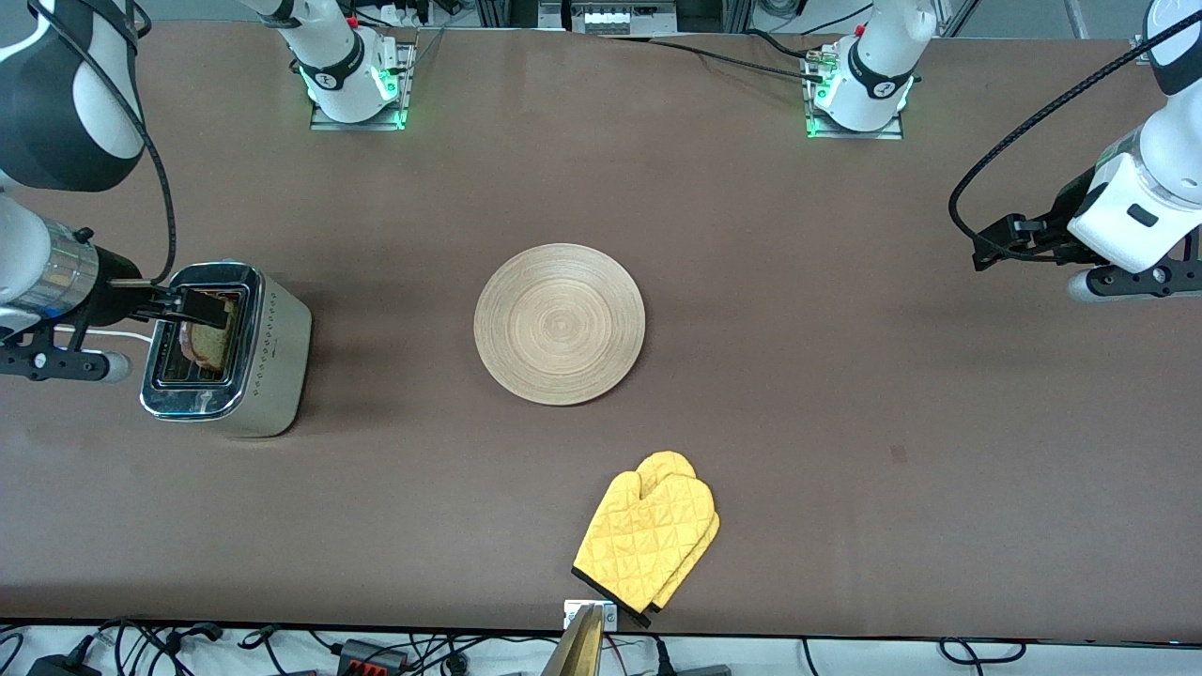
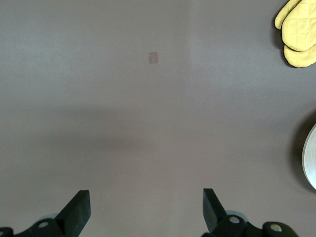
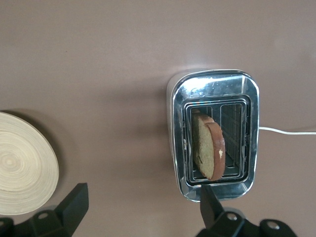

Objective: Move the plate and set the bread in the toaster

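Observation:
The toaster (image 1: 246,361) stands at the right arm's end of the table. The bread (image 1: 211,343) stands tilted in one of its slots, its top edge showing. My right gripper (image 1: 197,305) hovers open and empty well above the toaster's top. In the right wrist view the toaster (image 3: 215,89) and the bread (image 3: 210,148) lie below the open gripper (image 3: 143,210), one fingertip (image 3: 210,205) over the toaster's end. The bamboo plate (image 1: 560,324) lies flat at mid-table, empty. My left gripper (image 1: 1009,242) waits open and empty (image 2: 144,210) over bare table at the left arm's end.
A yellow oven mitt (image 1: 648,526) lies near the table's front edge, nearer the camera than the plate; it also shows in the left wrist view (image 2: 298,32). The toaster's white cord (image 3: 286,131) trails off toward the table's end. The plate's edge (image 2: 311,158) shows in the left wrist view.

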Robot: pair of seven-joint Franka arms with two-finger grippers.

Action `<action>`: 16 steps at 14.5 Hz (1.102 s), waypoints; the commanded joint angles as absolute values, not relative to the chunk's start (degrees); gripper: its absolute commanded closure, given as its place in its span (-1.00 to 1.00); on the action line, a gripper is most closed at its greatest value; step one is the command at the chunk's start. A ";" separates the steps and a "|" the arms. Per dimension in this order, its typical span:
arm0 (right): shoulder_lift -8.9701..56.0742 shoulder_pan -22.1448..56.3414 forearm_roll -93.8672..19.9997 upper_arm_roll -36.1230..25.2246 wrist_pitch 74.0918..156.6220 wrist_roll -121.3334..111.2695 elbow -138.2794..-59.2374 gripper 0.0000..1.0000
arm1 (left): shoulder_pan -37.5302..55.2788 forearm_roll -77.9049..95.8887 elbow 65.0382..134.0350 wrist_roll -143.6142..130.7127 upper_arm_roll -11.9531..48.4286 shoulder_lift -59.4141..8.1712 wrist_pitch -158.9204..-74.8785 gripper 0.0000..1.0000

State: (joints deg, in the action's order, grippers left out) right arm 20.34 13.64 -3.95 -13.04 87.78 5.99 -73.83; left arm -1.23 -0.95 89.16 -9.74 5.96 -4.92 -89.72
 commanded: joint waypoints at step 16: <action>5.82 -0.97 -0.26 -2.29 97.71 -2.02 -90.84 -1.00 | -1.41 -0.97 87.71 -10.02 6.24 -5.19 -88.42 -1.00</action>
